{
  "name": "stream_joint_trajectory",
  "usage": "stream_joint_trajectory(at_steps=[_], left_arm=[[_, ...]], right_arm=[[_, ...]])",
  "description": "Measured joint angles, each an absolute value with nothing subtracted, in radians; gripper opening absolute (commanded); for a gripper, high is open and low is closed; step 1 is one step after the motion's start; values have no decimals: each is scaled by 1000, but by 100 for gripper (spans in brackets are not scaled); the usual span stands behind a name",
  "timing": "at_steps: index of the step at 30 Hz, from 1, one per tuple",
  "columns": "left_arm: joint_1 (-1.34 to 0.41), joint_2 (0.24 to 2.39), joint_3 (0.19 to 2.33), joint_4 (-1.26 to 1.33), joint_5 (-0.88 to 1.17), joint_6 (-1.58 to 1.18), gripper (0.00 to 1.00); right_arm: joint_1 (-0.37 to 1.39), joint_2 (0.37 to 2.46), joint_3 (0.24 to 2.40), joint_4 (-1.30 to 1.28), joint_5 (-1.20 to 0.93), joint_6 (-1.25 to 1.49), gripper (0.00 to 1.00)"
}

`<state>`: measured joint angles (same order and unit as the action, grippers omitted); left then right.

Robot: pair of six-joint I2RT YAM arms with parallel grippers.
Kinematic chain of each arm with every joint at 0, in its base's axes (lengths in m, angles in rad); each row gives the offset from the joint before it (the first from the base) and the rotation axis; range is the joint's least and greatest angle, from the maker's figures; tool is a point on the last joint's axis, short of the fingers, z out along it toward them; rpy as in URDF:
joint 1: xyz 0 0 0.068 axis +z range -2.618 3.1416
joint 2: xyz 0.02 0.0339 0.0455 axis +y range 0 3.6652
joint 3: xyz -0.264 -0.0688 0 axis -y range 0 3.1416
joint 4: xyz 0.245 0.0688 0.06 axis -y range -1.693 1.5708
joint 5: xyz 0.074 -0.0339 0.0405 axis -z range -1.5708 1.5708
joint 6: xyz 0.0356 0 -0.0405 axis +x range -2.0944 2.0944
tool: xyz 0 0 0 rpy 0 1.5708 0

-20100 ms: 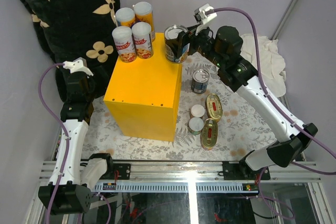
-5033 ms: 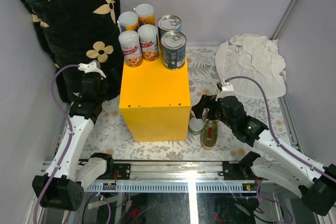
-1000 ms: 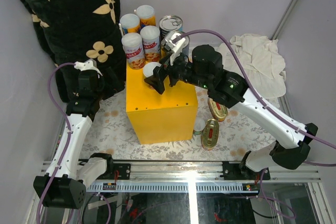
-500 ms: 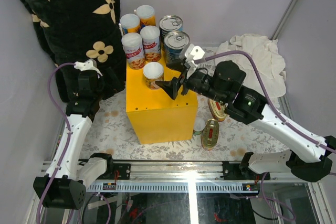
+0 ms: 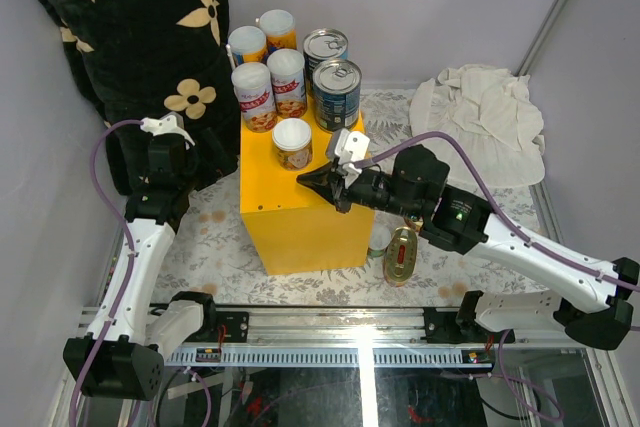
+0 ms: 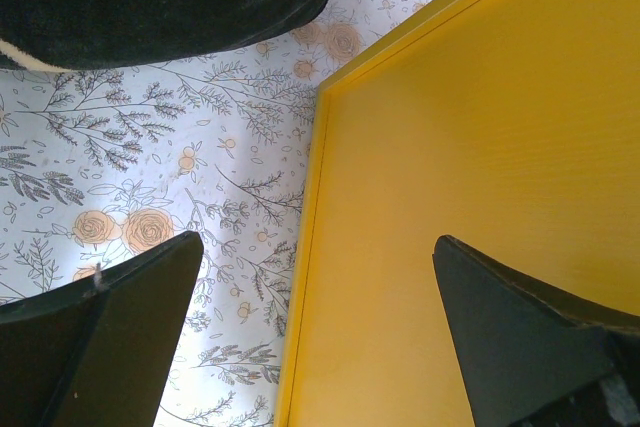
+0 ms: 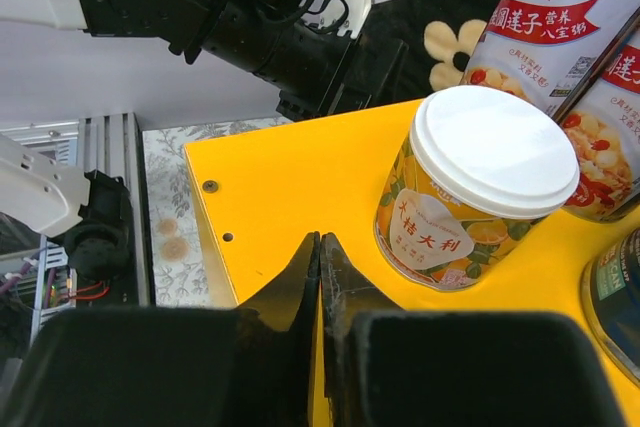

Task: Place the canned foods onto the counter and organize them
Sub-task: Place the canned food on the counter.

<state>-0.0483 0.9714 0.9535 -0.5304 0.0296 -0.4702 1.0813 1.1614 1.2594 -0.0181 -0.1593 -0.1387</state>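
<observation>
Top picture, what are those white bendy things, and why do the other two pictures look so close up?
They are two robot arms, seen from above. Each wrist carries a camera; those give the close pictures. The right hand is shut, empty, beside a short white-lidded can on the yellow box. The left hand is open, empty, near the box. Six more cans stand at the box's back; a gold oval tin lies on the flowery mat.
</observation>
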Motion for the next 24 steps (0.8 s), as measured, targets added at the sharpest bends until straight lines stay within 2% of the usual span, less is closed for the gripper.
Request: stream_joint_trajectory(at_steps=[16, 24], left_arm=[[-49, 971, 953, -531, 29, -470, 100], [-49, 971, 953, -531, 29, -469, 100]], right_arm=[[1078, 1258, 1271, 33, -165, -83, 0], [1012, 1265, 1284, 48, -209, -32, 0]])
